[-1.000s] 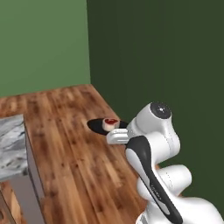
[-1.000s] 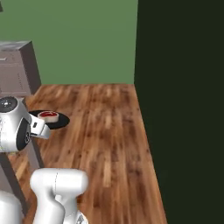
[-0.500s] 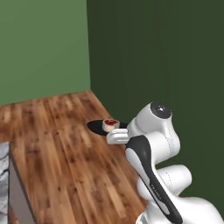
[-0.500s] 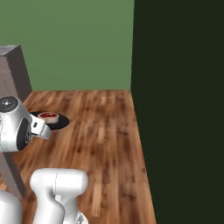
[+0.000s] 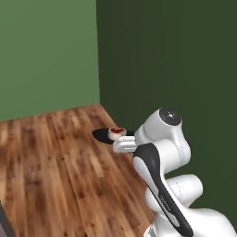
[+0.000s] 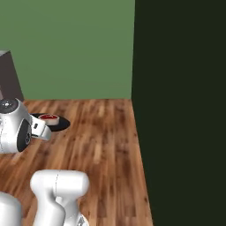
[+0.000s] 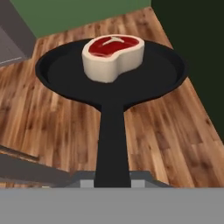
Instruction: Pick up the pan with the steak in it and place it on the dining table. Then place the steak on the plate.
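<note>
We carry the pan (image 7: 111,72) straight out ahead of the hand (image 7: 112,181), its long thin handle running back along that same line into our grip. The hand is clamped on the handle's near end. The pan is shallow, round, matte black, and rides level above the wood-plank floor (image 7: 166,140). The steak (image 7: 113,56), a thick heart-shaped slab with a red top and pale sides, sits toward the far half of the pan.

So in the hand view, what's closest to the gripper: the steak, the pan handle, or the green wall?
1. Pan handle, running straight up from the gripper at the bottom.
2. Steak, sitting in the pan's round part, beyond the handle.
3. Green wall, far at the top, past the wooden floor.
</note>
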